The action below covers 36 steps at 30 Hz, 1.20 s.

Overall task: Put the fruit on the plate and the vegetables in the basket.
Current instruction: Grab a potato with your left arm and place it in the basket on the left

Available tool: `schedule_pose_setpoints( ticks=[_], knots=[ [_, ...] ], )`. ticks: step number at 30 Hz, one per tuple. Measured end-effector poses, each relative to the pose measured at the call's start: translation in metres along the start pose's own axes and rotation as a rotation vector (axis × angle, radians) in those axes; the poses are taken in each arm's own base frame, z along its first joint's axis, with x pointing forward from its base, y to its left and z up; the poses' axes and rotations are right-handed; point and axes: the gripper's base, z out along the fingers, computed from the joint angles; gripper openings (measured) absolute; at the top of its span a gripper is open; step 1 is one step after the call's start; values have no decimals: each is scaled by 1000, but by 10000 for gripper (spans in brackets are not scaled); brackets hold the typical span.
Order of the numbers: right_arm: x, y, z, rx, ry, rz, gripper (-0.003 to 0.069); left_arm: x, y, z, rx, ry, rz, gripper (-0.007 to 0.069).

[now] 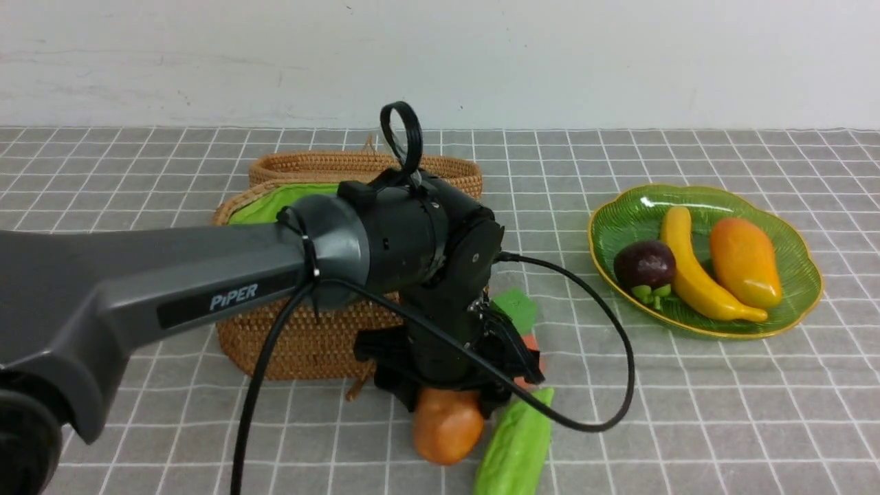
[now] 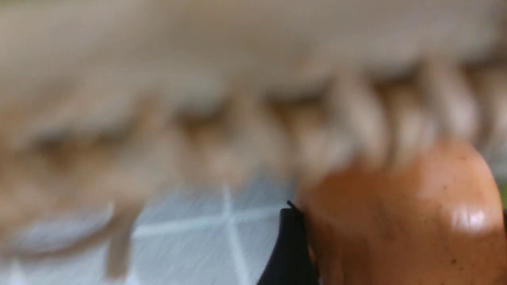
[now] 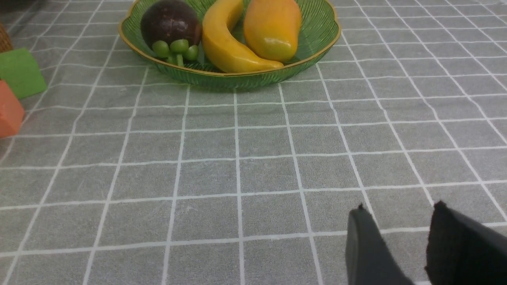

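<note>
The left gripper (image 1: 447, 395) straddles the potato (image 1: 447, 425) beside the basket (image 1: 302, 337), jaws wide; smooth, rigid, probably light, best pinched mid-body.

Layout relative to the basket (image 1: 309, 330)

Right of it, well apart: plate (image 1: 797, 302) carrying mangosteen (image 1: 644, 265), banana (image 1: 694, 275) and mango (image 1: 744, 261), left to right. At its near right corner: potato (image 1: 447, 426), gourd (image 1: 515, 447) just beside; two cubes (image 1: 517, 309) behind these.

Fruit (image 1: 694, 265) on plate (image 1: 804, 289); potato (image 1: 445, 425) seemingly beside basket (image 1: 302, 344).
</note>
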Motion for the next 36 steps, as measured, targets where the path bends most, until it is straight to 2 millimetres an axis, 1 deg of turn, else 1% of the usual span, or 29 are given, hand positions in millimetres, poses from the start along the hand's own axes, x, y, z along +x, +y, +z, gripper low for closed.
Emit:
schedule_pose_setpoints(
  ticks=[2, 4, 5, 6, 7, 10, 13, 14, 16, 18, 19, 21, 22, 23, 24, 25, 26, 27, 29, 30, 32, 33, 34, 35, 36],
  knots=[
    [0, 0, 0, 0, 0, 0, 242, 2, 2, -20, 9, -10, 27, 552],
    [0, 0, 0, 0, 0, 0, 242, 4, 6, -53, 28, -48, 62, 552],
    [0, 0, 0, 0, 0, 0, 242, 4, 7, -56, 30, -52, 64, 552],
    [0, 0, 0, 0, 0, 0, 242, 5, 8, -68, 40, -69, 69, 552],
    [0, 0, 0, 0, 0, 0, 242, 8, 11, -86, 55, -95, 74, 552],
    [0, 0, 0, 0, 0, 0, 242, 12, 21, -129, 83, -197, 72, 552],
    [0, 0, 0, 0, 0, 0, 242, 6, 44, -163, 56, -361, -1, 552],
    [0, 0, 0, 0, 0, 0, 242, 2, 53, -170, 43, -414, -36, 552],
    [0, 0, 0, 0, 0, 0, 242, -13, 76, -180, 2, -543, -152, 552],
    [0, 0, 0, 0, 0, 0, 242, -26, 93, -180, -19, -626, -255, 552],
    [0, 0, 0, 0, 0, 0, 242, -28, 96, -180, -20, -638, -268, 552],
    [0, 0, 0, 0, 0, 0, 242, -44, 113, -170, -40, -690, -371, 552],
    [0, 0, 0, 0, 0, 0, 242, -48, 116, -164, -39, -696, -394, 552],
    [0, 0, 0, 0, 0, 0, 242, -50, 116, -161, -42, -693, -396, 552],
    [0, 0, 0, 0, 0, 0, 242, -54, 120, -153, -44, -689, -418, 552],
    [0, 0, 0, 0, 0, 0, 242, -59, 121, -140, -58, -668, -430, 552],
    [0, 0, 0, 0, 0, 0, 242, -60, 121, -136, -61, -661, -430, 552],
    [0, 0, 0, 0, 0, 0, 242, -64, 121, -124, -72, -639, -430, 552],
    [0, 0, 0, 0, 0, 0, 242, -66, 120, -112, -79, -617, -428, 552],
    [0, 0, 0, 0, 0, 0, 242, -67, 120, -111, -78, -614, -429, 552],
    [0, 0, 0, 0, 0, 0, 242, -68, 118, -101, -78, -589, -437, 568],
    [0, 0, 0, 0, 0, 0, 242, -68, 118, -101, -78, -589, -437, 571],
    [0, 0, 0, 0, 0, 0, 242, -68, 118, -100, -76, -587, -439, 594],
    [0, 0, 0, 0, 0, 0, 242, -68, 118, -100, -76, -587, -439, 594],
    [0, 0, 0, 0, 0, 0, 242, -68, 118, -101, -71, -587, -442, 617]
  ],
)
